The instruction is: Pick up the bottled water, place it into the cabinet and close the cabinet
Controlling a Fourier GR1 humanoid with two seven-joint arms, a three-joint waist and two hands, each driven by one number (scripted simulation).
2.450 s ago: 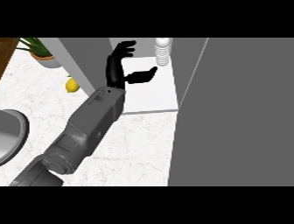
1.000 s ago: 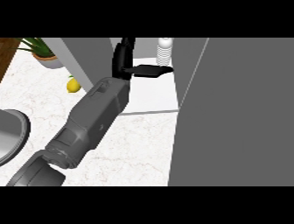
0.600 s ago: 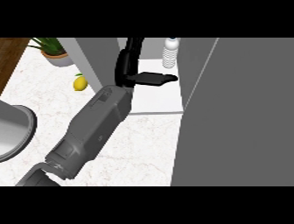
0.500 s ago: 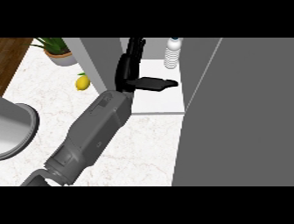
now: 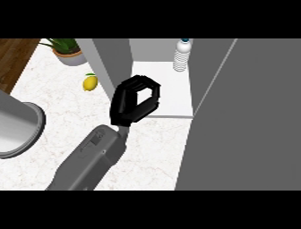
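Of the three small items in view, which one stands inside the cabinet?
The water bottle; the lemon and potted plant sit outside on the counter.

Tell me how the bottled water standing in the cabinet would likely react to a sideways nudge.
The bottled water stands upright, tall and narrow, on the cabinet shelf, so a nudge near its cap would probably tip it. Its round ribbed body suggests it would then roll. It looks like thin plastic, likely somewhat squeezable.

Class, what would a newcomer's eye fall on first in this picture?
The black left hand at centre, fingers curled on nothing, in front of the open cabinet. Behind it the bottled water stands upright on the cabinet's white floor, beside a large grey door at right.
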